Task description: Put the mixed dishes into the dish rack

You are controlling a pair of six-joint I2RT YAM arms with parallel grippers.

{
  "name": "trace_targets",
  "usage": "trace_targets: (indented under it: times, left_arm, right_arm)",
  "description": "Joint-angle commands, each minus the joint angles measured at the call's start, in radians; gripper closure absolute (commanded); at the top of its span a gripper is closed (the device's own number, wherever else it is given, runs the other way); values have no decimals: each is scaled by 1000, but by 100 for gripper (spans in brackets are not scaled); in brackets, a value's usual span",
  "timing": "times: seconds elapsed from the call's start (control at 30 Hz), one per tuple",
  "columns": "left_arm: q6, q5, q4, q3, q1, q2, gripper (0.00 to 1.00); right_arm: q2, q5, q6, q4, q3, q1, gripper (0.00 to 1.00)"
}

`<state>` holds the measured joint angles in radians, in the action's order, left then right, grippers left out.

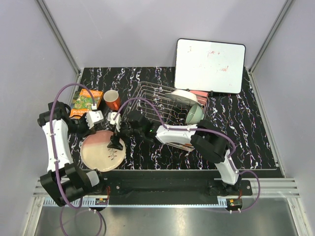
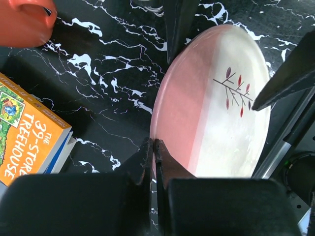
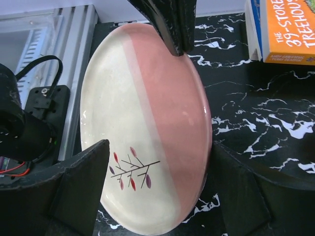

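At the left, the left gripper (image 2: 154, 147) has its two black fingers pressed together, their tips meeting the pink rim of the pink-and-cream plate (image 1: 101, 151). The rim is nipped between them. Just behind it, on the black marbled table (image 1: 246, 132), lies a green-orange book (image 1: 86, 102), apart from the plate.

The plate is held up above the front edge of the table, between the two grippers. It is round and glossy, pink on one side and cream on the other, with a paler band where the colours meet. A thin dark twig with small red and purple leaves is drawn on the cream half (the half nearer the arms' bases). Behind the plate stands an orange-red mug (image 1: 112, 100), well clear of it.

At the plate's right edge is the right gripper (image 1: 116, 143), its jaws spread wide. In its wrist view one finger stands beside the cream side and the other beside the pink side, so the plate lies between them.

Further right sits the dish rack (image 1: 147, 98), silver wire, holding a white dish (image 1: 183, 95) and a pale green bowl (image 1: 194, 114). A whiteboard (image 1: 210, 65) leans behind it.
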<state>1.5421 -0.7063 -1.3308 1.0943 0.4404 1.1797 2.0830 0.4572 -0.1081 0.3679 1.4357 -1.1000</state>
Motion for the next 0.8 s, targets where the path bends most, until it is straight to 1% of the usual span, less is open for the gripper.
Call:
trace_targets:
  times: [0.0, 0.03, 0.1, 0.2, 0.3, 0.33, 0.4, 0.57, 0.67, 0.7, 0.77]
  left_arm:
    - [24, -96, 1, 56, -5, -44, 100]
    - [24, -96, -1, 52, -5, -46, 100]
    - [24, -93, -1, 47, -3, -52, 100]
    - [23, -90, -1, 41, -3, -55, 100]
    - [19, -94, 1, 39, -5, -54, 100]
    - [16, -97, 1, 45, -5, -54, 100]
    - [12, -99, 1, 50, -5, -51, 100]
    - [3, -85, -1, 61, -5, -46, 100]
    - [-13, -62, 4, 56, 6, -32, 100]
    - [-26, -52, 10, 52, 15, -22, 100]
    - [-33, -32, 27, 32, 55, 36, 100]
  right_arm:
    - [22, 127, 64, -6, 63, 3, 14]
    - [28, 139, 73, -6, 69, 3, 19]
    - [29, 165, 99, 2, 69, 5, 25]
    - [25, 192, 145, 38, 48, 8, 37]
    - [23, 222, 194, 78, 23, 17, 54]
    - [28, 228, 203, 83, 25, 22, 57]
    - [32, 239, 219, 83, 28, 25, 60]
    - [43, 241, 229, 78, 35, 26, 60]
    - [43, 227, 219, 48, 37, 29, 54]
    - [38, 216, 208, 22, 25, 29, 45]
    - [20, 151, 155, -7, 9, 25, 34]
